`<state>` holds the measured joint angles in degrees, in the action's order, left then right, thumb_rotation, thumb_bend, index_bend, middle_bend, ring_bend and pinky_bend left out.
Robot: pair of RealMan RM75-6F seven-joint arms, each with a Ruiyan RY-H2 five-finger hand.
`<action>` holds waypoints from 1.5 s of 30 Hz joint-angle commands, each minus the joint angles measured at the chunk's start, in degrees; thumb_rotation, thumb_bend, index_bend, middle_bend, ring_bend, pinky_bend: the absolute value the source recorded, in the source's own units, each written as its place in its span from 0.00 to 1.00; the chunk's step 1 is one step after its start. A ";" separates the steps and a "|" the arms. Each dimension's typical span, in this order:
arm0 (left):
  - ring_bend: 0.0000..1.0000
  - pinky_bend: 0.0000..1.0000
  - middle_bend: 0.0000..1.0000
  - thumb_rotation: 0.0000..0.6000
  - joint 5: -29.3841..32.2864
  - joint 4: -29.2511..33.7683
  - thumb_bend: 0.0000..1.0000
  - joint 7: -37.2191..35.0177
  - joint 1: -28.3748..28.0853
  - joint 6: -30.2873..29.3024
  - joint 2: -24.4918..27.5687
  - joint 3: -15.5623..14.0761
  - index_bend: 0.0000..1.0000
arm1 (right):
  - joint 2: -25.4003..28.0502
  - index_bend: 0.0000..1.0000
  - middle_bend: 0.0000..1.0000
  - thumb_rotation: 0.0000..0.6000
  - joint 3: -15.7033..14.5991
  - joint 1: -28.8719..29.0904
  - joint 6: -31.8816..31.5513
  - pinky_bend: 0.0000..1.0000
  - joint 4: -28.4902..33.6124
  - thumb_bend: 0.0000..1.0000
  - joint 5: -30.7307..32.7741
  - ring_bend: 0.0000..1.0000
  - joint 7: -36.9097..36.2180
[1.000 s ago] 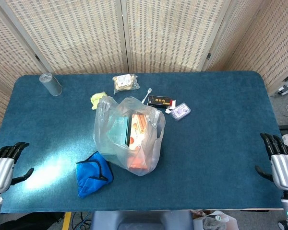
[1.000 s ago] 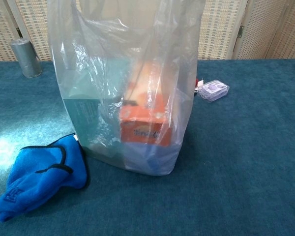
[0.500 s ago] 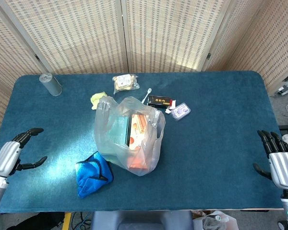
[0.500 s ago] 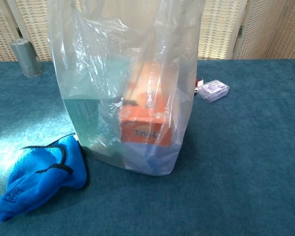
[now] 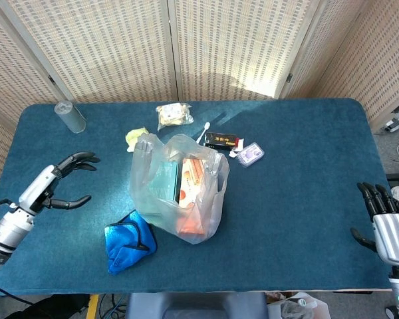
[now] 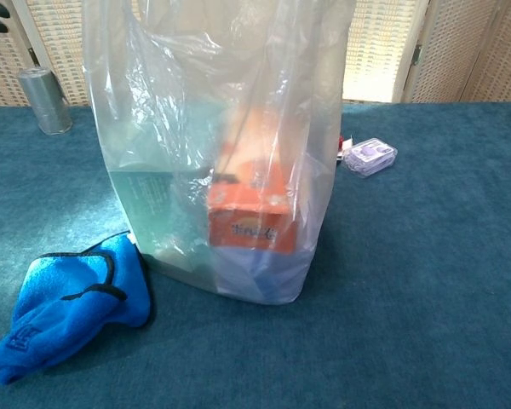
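Left hand (image 5: 58, 181): fingers spread, empty, near plastic bag (image 5: 179, 187) (boxes inside). Right hand (image 5: 386, 226): at surface (image 5: 299, 199) edge, seemingly spread, empty.

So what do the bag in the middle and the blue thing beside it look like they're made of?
The bag looks like thin clear plastic film: glossy, wrinkled, with the boxes inside showing through. The blue thing looks like soft fleece fabric, matte and fuzzy, folded, with dark edging; the exact fibre can't be told.
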<state>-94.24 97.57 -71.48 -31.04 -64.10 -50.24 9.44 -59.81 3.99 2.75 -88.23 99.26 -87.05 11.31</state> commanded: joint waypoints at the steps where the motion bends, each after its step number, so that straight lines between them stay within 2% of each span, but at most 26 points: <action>1: 0.26 0.25 0.23 1.00 -2.73 -0.05 0.19 -5.24 -4.82 4.08 0.35 -0.10 0.19 | 0.00 0.00 0.12 1.00 -0.03 -0.21 -0.32 0.27 0.04 0.16 -0.04 0.09 -0.08; 7: 0.26 0.25 0.23 0.88 -4.59 0.68 0.19 -12.03 -9.94 6.51 -0.82 -0.55 0.19 | 0.28 0.00 0.12 1.00 -0.28 -0.87 -0.94 0.27 0.18 0.16 -0.03 0.09 -0.21; 19: 0.27 0.30 0.24 0.81 -5.05 1.87 0.18 -16.26 -18.29 10.51 -1.02 -0.19 0.20 | -0.08 0.00 0.12 1.00 -0.18 -1.29 -1.48 0.27 -0.83 0.16 -0.10 0.09 -1.35; 28: 0.29 0.37 0.25 0.81 -5.46 1.50 0.18 -19.90 -23.27 11.75 -2.45 -0.45 0.20 | -0.07 0.00 0.12 1.00 -0.13 -0.63 -0.74 0.27 -1.31 0.16 -0.98 0.09 -1.96; 36: 0.30 0.40 0.26 0.81 0.23 1.65 0.18 -20.56 -26.28 15.55 -5.05 0.17 0.20 | 0.24 0.00 0.12 1.00 0.00 1.20 0.87 0.27 -0.81 0.16 -2.99 0.09 -1.60; 45: 0.31 0.42 0.27 0.80 -0.26 1.37 0.18 -27.68 -28.04 14.92 -5.65 0.23 0.22 | 1.05 0.00 0.12 1.00 0.74 3.19 2.62 0.27 -0.11 0.16 -3.70 0.09 -2.12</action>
<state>-93.85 99.17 -97.03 -58.55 -48.76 -55.78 9.77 -58.95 4.62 5.68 -85.86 98.95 -90.53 9.17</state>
